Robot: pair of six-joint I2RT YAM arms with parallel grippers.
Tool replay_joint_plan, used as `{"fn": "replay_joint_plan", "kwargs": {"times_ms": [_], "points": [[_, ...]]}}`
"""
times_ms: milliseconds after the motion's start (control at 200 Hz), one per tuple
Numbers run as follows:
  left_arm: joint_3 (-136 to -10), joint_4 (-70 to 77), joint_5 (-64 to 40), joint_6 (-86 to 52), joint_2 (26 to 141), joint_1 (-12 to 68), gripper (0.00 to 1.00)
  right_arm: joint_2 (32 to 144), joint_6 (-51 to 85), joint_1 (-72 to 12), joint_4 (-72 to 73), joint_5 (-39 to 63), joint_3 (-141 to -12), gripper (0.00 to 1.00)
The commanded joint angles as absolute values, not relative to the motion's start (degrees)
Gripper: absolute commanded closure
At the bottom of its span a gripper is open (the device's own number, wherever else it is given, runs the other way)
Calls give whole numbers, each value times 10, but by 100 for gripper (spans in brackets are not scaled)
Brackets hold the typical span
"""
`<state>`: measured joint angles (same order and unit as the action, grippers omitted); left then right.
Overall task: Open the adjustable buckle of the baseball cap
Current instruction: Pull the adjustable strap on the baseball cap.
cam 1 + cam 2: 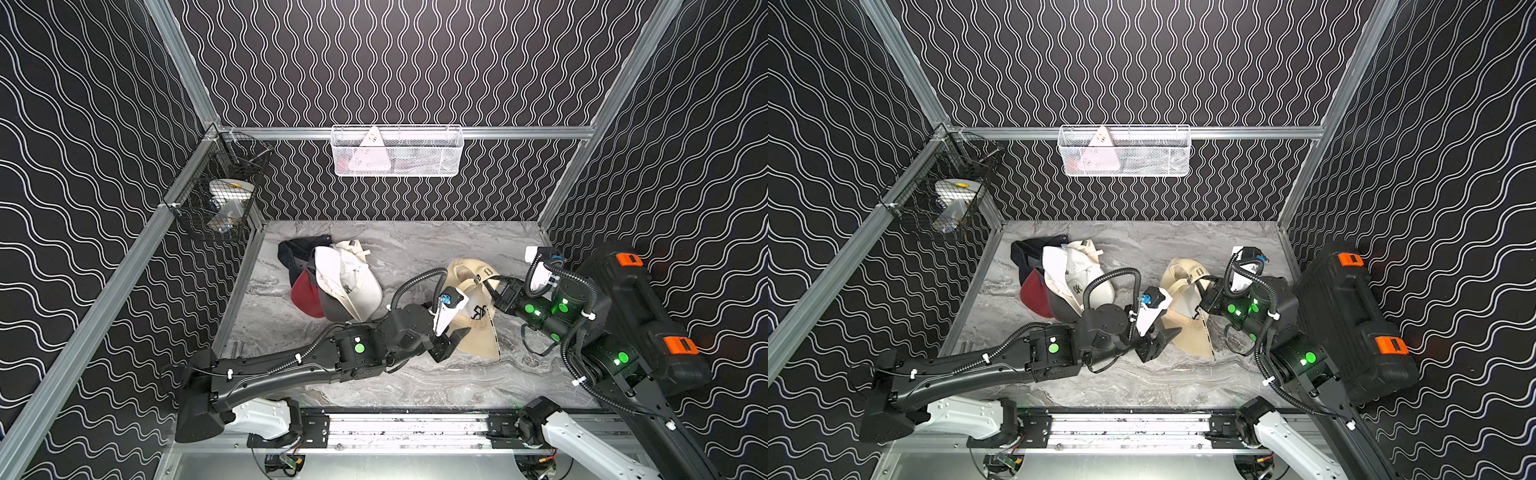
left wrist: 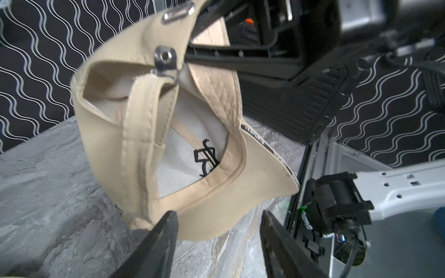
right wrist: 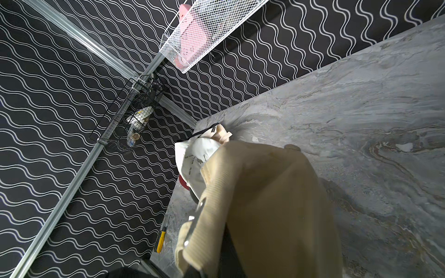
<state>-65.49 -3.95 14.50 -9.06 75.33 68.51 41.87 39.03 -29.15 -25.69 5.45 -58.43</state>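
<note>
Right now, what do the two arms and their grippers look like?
Both the left arm and right arm are black, with white base links at the rail, round green lights on the joints and black corrugated cables tied with white clips. Each wrist carries a white camera mount. The left gripper and right gripper have black, tapered fingers.
</note>
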Motion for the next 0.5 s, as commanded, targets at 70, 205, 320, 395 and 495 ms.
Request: {"fn": "replay_joint_plan", "kwargs": {"times_ms": [70,205,320,395,495], "points": [[-671,44,224,-50,773,687,39,415,407,-292,-229,76,-585,100],[-685,55,244,-34,792,688,39,418,409,-292,-229,91,-591,100],[-689,64,260,-21,802,688,39,417,410,-292,-225,99,-591,100],[-693,63,266,-14,807,688,39,417,411,-292,-225,105,-593,100],[-695,64,275,-8,806,688,39,419,411,-292,-225,115,-595,100]]}}
